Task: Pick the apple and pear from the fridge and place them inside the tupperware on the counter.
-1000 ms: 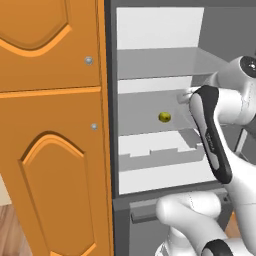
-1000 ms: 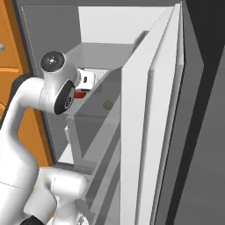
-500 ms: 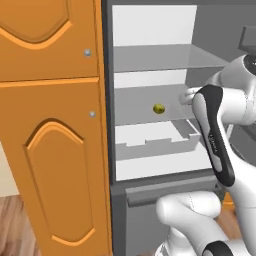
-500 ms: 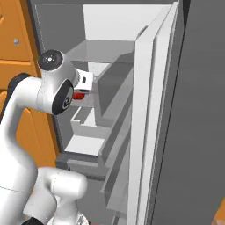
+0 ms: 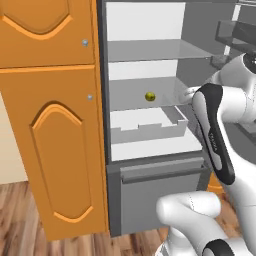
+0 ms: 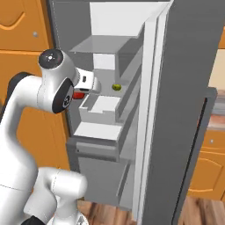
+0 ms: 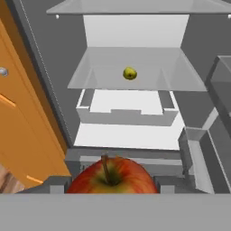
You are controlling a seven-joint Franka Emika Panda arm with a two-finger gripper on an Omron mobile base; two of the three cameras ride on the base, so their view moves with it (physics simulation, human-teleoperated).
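Red apple [image 7: 112, 177] between the fingers [image 7: 53, 186].

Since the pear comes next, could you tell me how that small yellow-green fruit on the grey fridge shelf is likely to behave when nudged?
The small rounded yellow-green pear would probably roll, being nearly round. The smooth grey glassy shelf likely gives little grip, so it might slide.

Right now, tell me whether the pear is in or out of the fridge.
In. The pear sits on a glassy shelf inside the open fridge, above the white drawer, while the gripper holds the apple.
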